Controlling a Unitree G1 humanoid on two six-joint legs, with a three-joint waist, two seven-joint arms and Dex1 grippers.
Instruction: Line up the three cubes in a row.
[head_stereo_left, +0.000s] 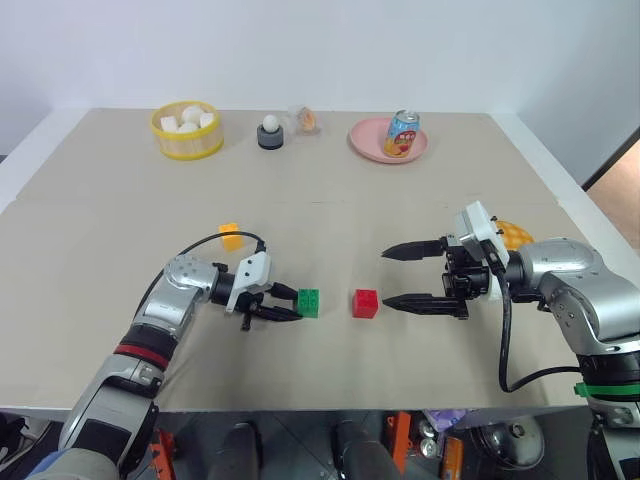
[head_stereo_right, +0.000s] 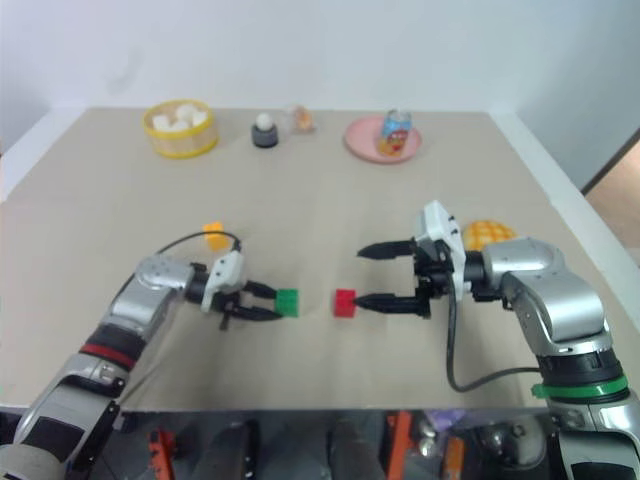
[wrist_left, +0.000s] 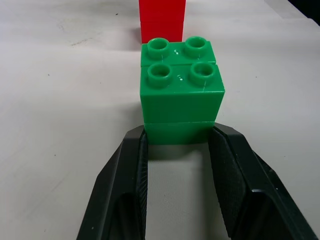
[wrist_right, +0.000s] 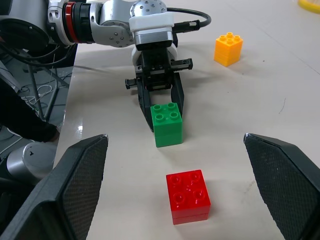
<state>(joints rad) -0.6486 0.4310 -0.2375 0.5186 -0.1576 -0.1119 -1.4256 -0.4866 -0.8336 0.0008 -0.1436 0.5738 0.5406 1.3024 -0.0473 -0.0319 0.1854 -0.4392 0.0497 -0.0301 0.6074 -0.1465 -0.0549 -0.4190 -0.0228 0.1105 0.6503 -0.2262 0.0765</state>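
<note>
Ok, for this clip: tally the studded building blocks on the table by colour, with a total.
Green block: 1, between the shut fingers of the left gripper
Red block: 1, free on the table beside the green one
Orange-yellow block: 1, apart, farther back on the table
Total: 3

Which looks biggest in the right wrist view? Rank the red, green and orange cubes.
1. red cube, nearest the camera
2. green cube
3. orange cube, farthest away

Nearness drives this; all three may really be alike in size.
</note>
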